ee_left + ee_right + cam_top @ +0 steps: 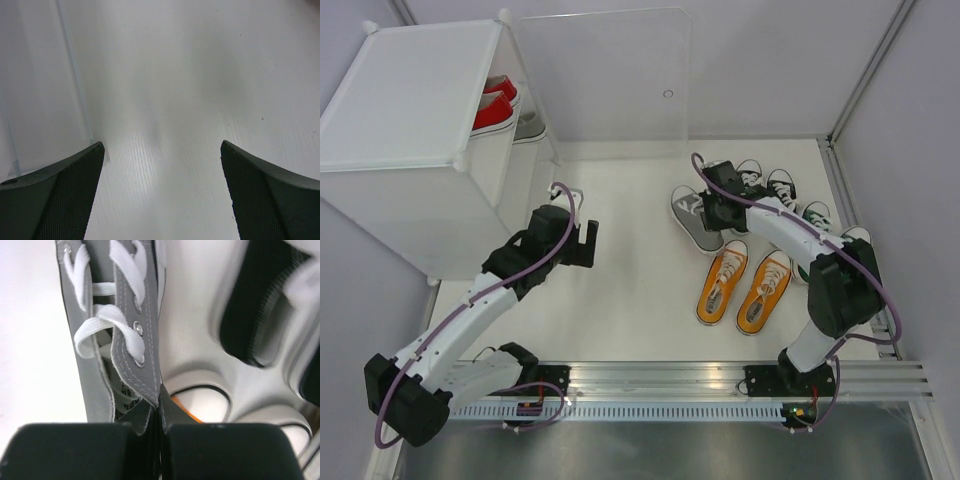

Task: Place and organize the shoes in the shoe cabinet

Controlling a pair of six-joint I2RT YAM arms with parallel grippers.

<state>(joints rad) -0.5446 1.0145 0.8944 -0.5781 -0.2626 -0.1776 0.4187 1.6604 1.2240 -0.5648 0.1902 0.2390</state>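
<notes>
The shoe cabinet point(410, 120) stands at the far left with its clear door panel point(605, 85) swung open. A red pair point(495, 108) and one grey shoe point(529, 127) sit on its shelves. My right gripper point(713, 207) is shut on the side wall of the other grey shoe point(692, 217), which is lifted off the table. In the right wrist view the closed gripper point(160, 407) pinches the grey canvas point(127, 320) by the eyelets. My left gripper point(585, 240) is open and empty over bare table beside the cabinet; it also shows in the left wrist view point(162, 150).
An orange pair point(745, 285) lies just in front of the grey shoe. A black pair point(765, 180) and a green pair point(830, 228) lie to its right, near the table's right edge. The cabinet wall point(35, 100) is close on the left gripper's left.
</notes>
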